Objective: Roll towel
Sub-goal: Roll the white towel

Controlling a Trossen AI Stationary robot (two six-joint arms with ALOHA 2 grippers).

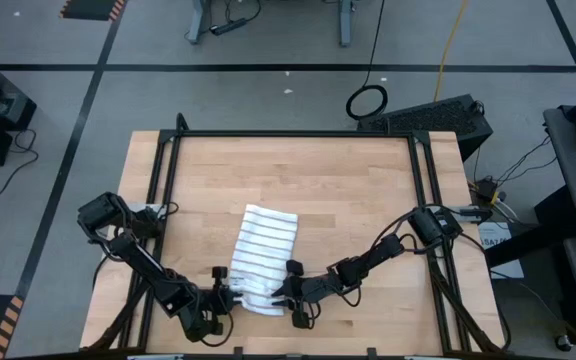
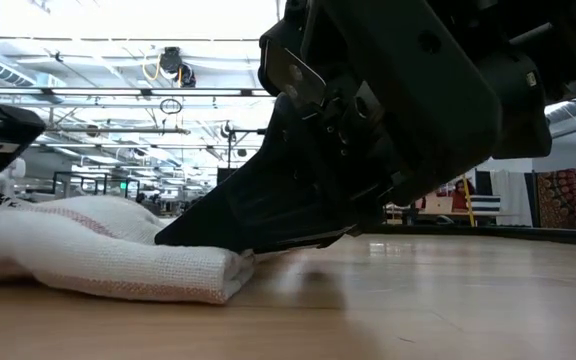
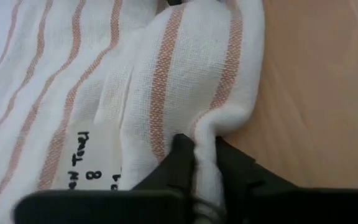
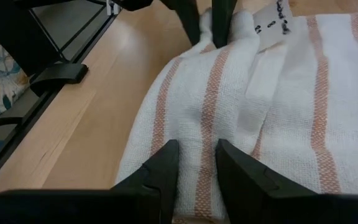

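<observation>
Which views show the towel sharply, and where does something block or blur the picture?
Both wrist views show the towel weave sharply; in the low view a dark gripper body fills the upper right, backlit by bright ceiling lights; in the high view the towel is small, with even lighting.

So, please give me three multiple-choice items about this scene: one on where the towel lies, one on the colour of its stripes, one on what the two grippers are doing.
1. Where is the towel?
A. near the table's front edge, between both grippers
B. at the far edge
C. on the floor

2. In the wrist views, its stripes look:
A. green
B. reddish-orange
C. blue

3. The left gripper and right gripper are:
A. both raised, empty
B. one gripping, one parked away
C. one pinching the towel's edge, one resting open on the cloth

Answers: 1 A, the high view shows it there. 2 B, both wrist views show it. 3 C, the left fingers pinch the cloth, the right ones are parted on it.
</observation>
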